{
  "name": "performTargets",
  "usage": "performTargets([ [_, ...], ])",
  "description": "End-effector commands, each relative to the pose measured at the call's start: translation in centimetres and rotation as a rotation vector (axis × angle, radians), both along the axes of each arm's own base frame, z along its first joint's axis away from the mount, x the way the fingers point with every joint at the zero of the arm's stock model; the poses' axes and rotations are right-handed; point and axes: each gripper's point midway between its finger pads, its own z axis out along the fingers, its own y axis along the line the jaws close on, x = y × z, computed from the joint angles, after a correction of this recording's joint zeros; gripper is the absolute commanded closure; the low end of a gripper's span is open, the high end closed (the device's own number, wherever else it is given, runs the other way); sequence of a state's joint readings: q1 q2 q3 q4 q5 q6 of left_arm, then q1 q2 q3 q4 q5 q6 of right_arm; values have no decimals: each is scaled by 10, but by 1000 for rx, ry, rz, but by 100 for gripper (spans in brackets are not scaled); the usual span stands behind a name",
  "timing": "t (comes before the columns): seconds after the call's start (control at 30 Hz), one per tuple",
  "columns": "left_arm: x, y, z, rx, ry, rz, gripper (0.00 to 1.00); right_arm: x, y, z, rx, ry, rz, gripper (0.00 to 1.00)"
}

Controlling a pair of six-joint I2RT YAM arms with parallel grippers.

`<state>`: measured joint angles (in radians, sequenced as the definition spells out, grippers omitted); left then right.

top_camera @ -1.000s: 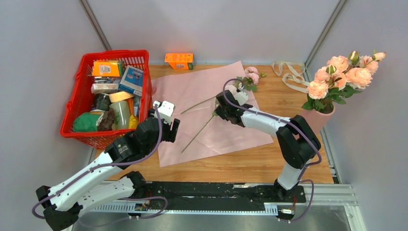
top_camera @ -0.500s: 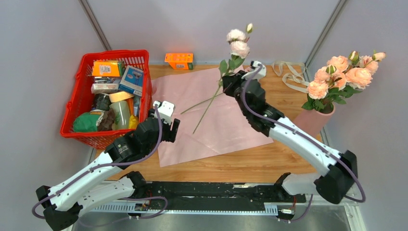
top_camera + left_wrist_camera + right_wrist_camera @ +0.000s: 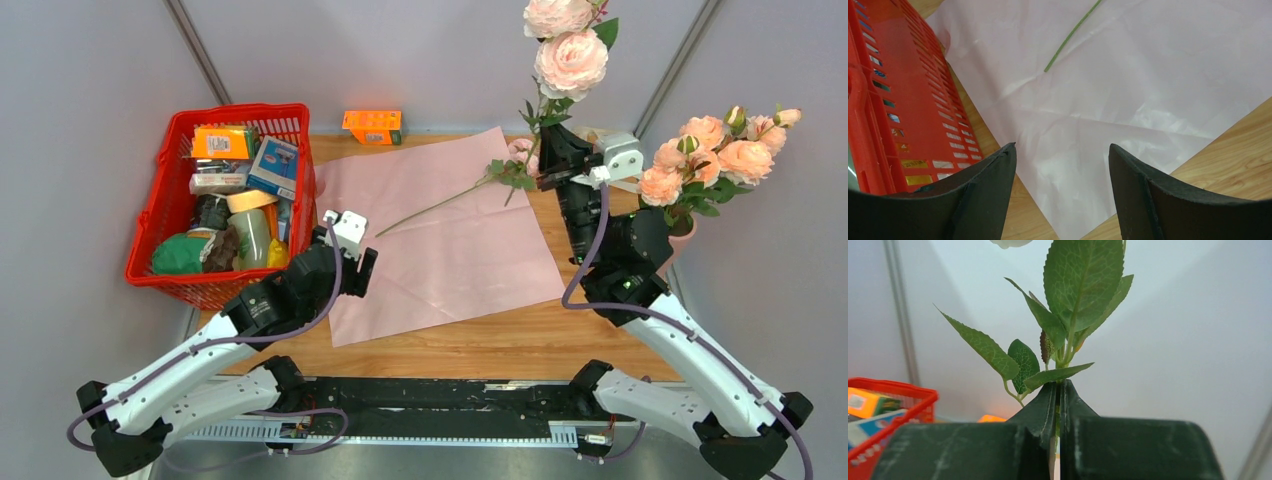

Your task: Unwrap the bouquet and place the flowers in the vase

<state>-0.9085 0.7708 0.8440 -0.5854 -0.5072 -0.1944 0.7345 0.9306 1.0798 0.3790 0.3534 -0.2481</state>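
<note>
Rose stem (image 3: 1066, 354) tight in right fingers (image 3: 1040, 412); left fingers (image 3: 983, 187) apart; basket labels (image 3: 222, 142) unreadable.

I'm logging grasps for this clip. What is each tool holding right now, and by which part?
The right tool pinches a rose by its stem, just below the leaves. The left tool holds nothing.

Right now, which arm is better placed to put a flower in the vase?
Right. The right gripper is shut on a rose, held upright near the vase. The left gripper is open and empty over the paper, by the basket.
</note>
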Motion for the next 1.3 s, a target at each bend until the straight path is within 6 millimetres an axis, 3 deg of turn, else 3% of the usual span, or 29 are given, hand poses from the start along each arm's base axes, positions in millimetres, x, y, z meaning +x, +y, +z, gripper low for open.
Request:
performTargets([
  [0.0,2,-1,1,-3,-13,4,24,-18,-44,37,-165,-128,-221,100],
  [0.27,3,-2,-1,7,-8,5,24,-54,-124,49,-196,-129,-504,100],
  [0.5,2,-4,-3,14,-1,-4,24,-45,-149,40,-301,-61,-687,100],
  [0.73,2,-5,-5,27,2,-1,24,-57,-185,37,-272,-37,-797,100],
  [1.03,3,-6,-7,38,8,-2,24,-60,-185,44,-269,-28,-761,100],
  [1.27,2,-5,-7,34,6,1,24,-48,-190,38,-320,-19,-806,100],
])
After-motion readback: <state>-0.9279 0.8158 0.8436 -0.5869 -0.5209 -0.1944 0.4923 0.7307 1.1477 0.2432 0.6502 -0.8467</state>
